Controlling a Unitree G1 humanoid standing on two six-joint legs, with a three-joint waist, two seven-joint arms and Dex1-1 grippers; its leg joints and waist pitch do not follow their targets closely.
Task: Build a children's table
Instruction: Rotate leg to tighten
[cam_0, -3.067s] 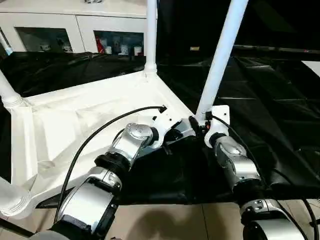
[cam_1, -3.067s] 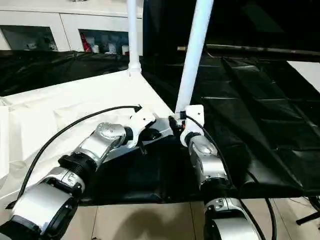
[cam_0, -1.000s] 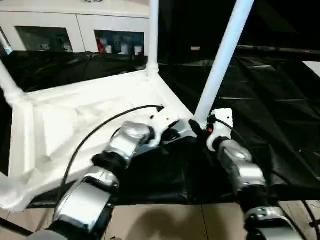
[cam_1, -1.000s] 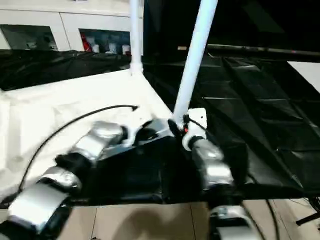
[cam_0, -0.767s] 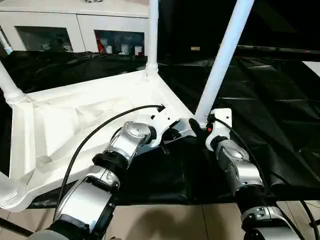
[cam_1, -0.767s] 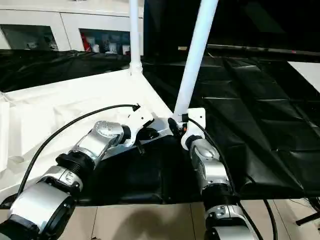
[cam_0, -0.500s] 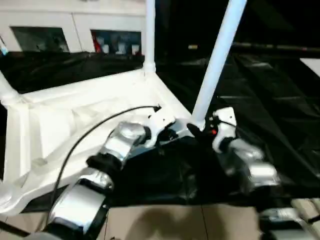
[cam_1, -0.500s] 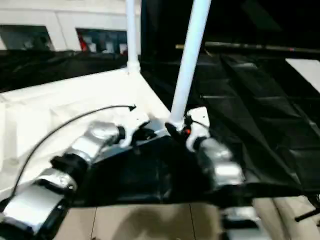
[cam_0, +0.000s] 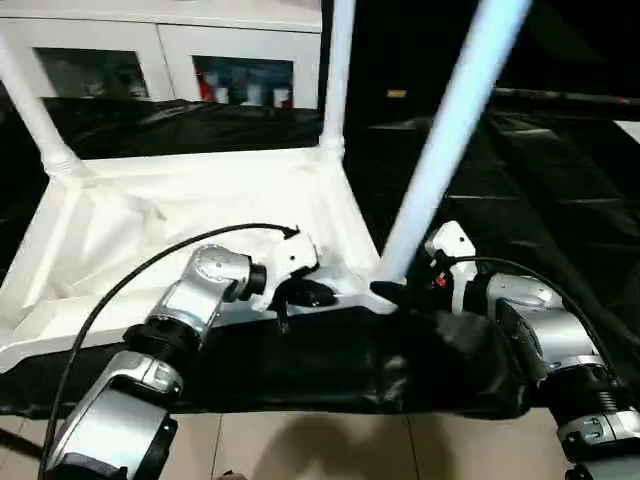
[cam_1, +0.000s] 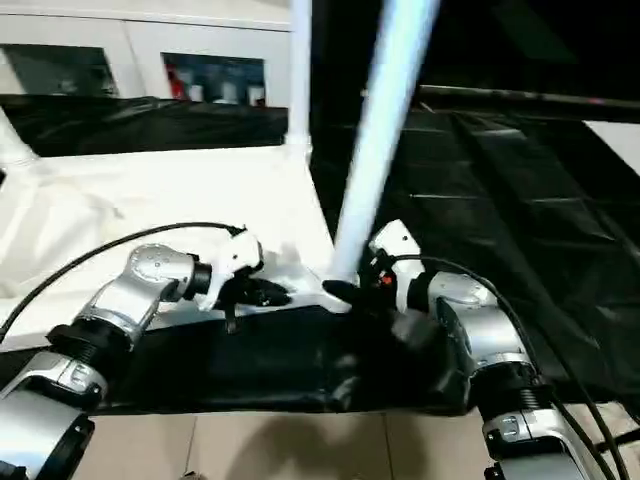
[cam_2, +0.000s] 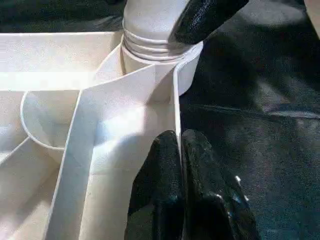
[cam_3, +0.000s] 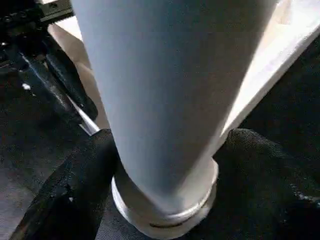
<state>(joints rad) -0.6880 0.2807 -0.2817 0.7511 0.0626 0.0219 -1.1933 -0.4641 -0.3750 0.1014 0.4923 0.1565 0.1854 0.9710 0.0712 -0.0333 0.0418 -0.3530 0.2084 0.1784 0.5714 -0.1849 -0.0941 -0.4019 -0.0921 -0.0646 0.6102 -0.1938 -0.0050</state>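
Two grippers at the upturned children's table (cam_0: 150, 215) near the worktop (cam_0: 560, 200) front edge: left gripper (cam_2: 181, 145) fingers pinched on its rim, right gripper (cam_3: 165, 165) fingers spread around the corner leg (cam_0: 440, 160).

Bright overhead light, glare on white plastic, motion blur throughout.

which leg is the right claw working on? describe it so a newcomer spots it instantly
On the black-cloth work table lies the small white plastic table, underside up, with white tubular legs rising from its corner sockets. The one meant is the leaning leg at the near corner, closest to the robot. Unlike the others, it has the right claw straddling its base, a black finger on each side.
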